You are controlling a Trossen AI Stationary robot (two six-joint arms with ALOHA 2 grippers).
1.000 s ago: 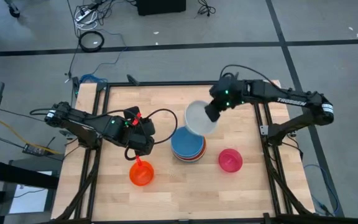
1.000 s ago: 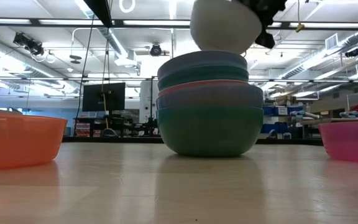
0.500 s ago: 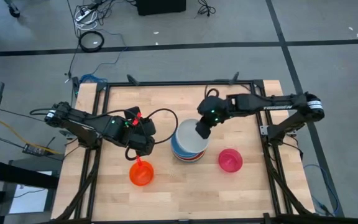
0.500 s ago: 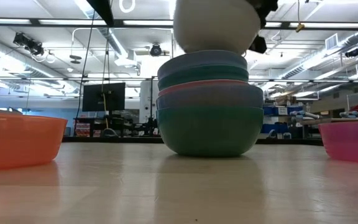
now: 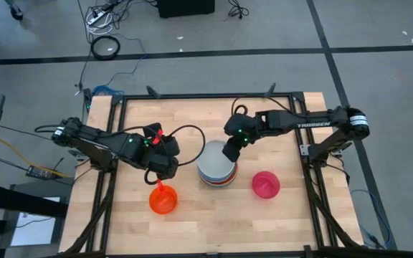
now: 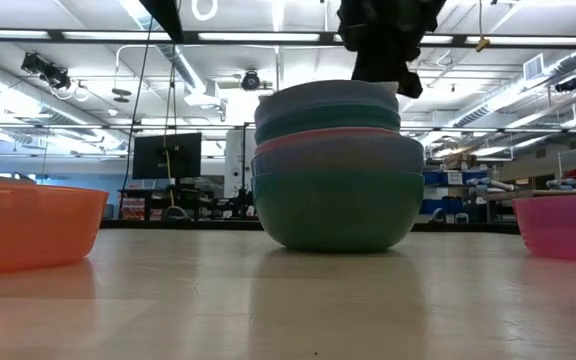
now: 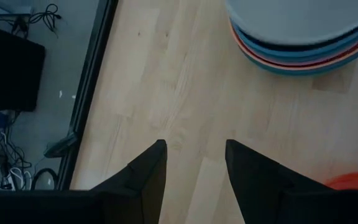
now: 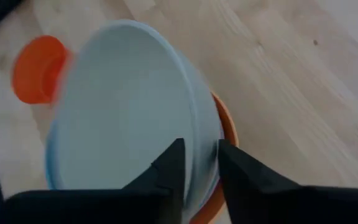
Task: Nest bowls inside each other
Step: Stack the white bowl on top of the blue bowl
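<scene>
High view: right gripper (image 5: 229,153) over far rim of the bowl stack (image 5: 216,173), white bowl (image 5: 213,160) nested on top; fingers (image 8: 169,171) straddle its rim, parted slightly (grip or release, can't tell). Left gripper (image 5: 165,163) idle, fingers apart, orange bowl (image 5: 163,200) just beyond fingertips. Magenta bowl (image 5: 265,184) alone on tabletop (image 5: 278,222).

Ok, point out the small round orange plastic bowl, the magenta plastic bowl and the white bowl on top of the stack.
small orange plastic bowl (image 5: 163,200), high view, inside bottom.
magenta plastic bowl (image 5: 265,184), high view, inside bottom.
white bowl atop the stack (image 5: 212,163), high view, inside surface.
</scene>
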